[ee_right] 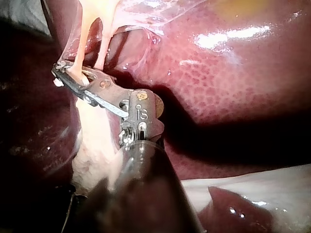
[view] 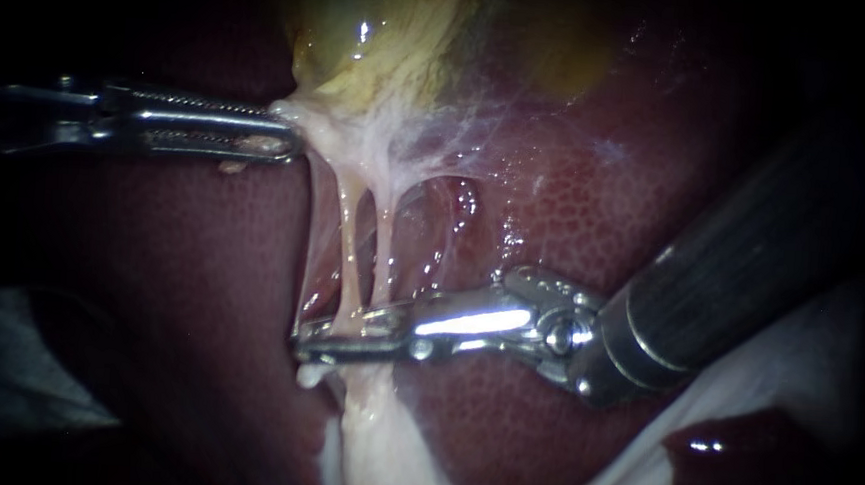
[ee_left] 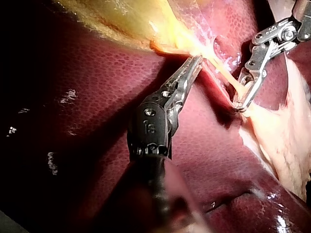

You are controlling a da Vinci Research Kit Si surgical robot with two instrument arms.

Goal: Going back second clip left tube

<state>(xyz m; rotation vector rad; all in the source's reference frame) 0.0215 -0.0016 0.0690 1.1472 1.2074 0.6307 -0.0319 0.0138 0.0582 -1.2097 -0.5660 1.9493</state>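
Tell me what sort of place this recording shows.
Probably a surgical practice bench, seen close up: a dark red liver with a yellowish gallbladder, two pale tubes stretched below it, and a slender metal left instrument and right instrument working on them.

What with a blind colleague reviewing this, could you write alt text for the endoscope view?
My right instrument, a dark shaft with a silver tip, holds its closed pincer at the foot of two pale stretched tubes. My slim silver left instrument grips white stringy tissue below the yellow-green gallbladder, all over mottled dark red liver.
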